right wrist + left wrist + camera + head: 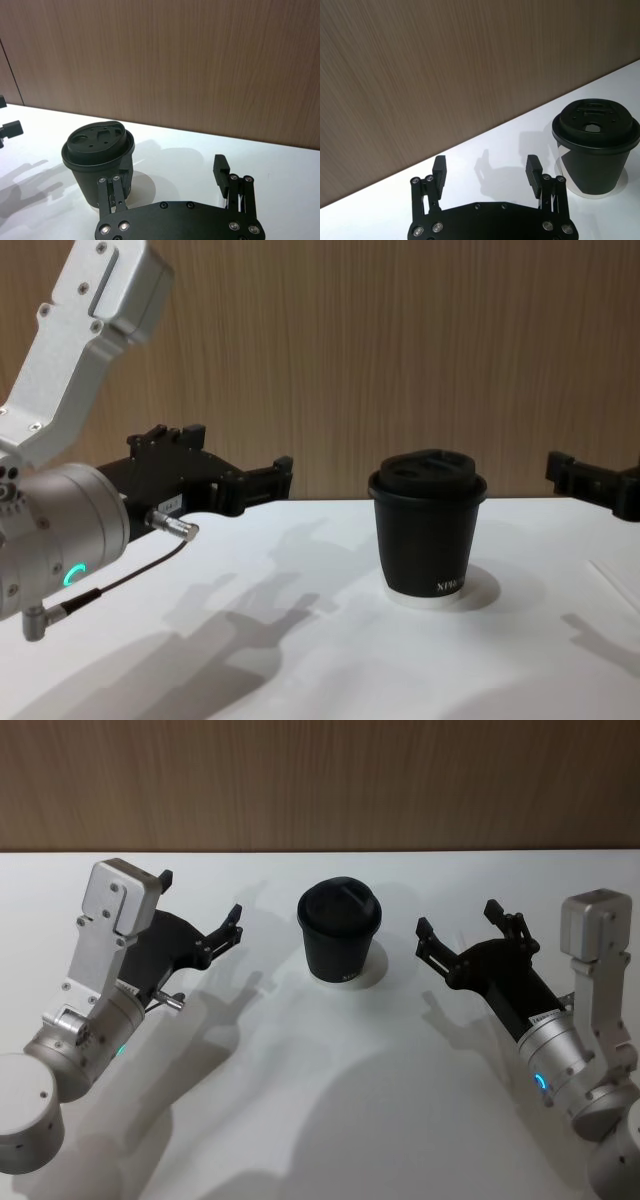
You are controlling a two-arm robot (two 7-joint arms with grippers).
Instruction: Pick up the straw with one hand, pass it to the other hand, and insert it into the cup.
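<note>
Surveyed a flat white tabletop (320,1120) backed by a brown wood-grain wall (320,780).
Found the black two-fingered left gripper (201,895) on its silver wrist, hovering over the table's left side, fingers spread wide around nothing, tips aimed inward. Found the matching black right gripper (457,917) over the right side, equally wide and bare. Noted the small black paper cup (340,945) with its domed black plastic lid, upright on the table between the two, touching neither and clear of both sets of fingertips.
</note>
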